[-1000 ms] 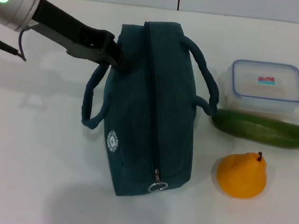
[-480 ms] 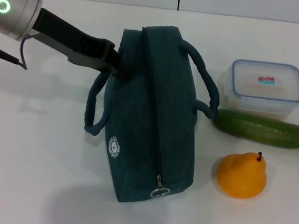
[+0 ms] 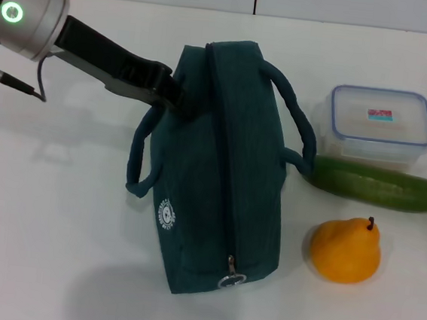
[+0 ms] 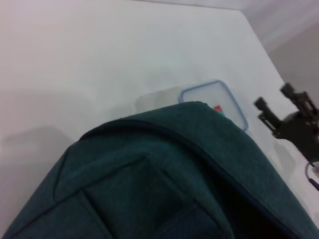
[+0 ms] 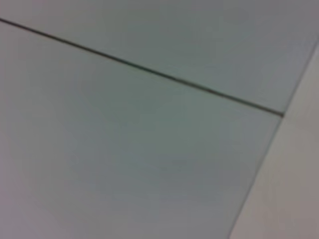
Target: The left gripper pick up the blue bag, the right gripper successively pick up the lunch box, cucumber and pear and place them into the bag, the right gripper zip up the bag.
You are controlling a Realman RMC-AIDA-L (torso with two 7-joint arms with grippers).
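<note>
While the table (image 3: 46, 250) is plain white and matte, a dark seam line runs up the pale wall behind it; the right wrist view shows only flat pale panels with a thin dark joint, nothing of the work.

Bag (image 3: 224, 168) stands near the table's middle, zipped shut along the top, ring pull (image 3: 230, 280) at the near end, round white logo (image 3: 166, 214) on its left side. Nothing of the inside shows, so contents can't be told. Near end looks slightly raised, shadow under it.

My left claw (image 3: 175, 97) reaches in from the upper left, green ring lit on the wrist, tips right at the bag's far left top edge where the left handle (image 3: 142, 153) loops. Claw looks closed on the bag fabric or handle there; exact pinch point is hidden by the fingers. Lower half of the left wrist view is mostly filled with teal fabric up close.

Box (image 3: 381, 125) sits right of the bag, lid on, blue rim, small red-and-teal label on the lid; inside looks empty as far as the clear lid shows. Cucumber (image 3: 377, 184) lies just in front of the box, its left end by the bag's right handle (image 3: 296, 123). Pear (image 3: 345, 250) stands nearer, stem up, apart from the bag.

My right claw (image 4: 294, 119) shows only far off in the left wrist view, over the table near its edge; can't tell its opening.
</note>
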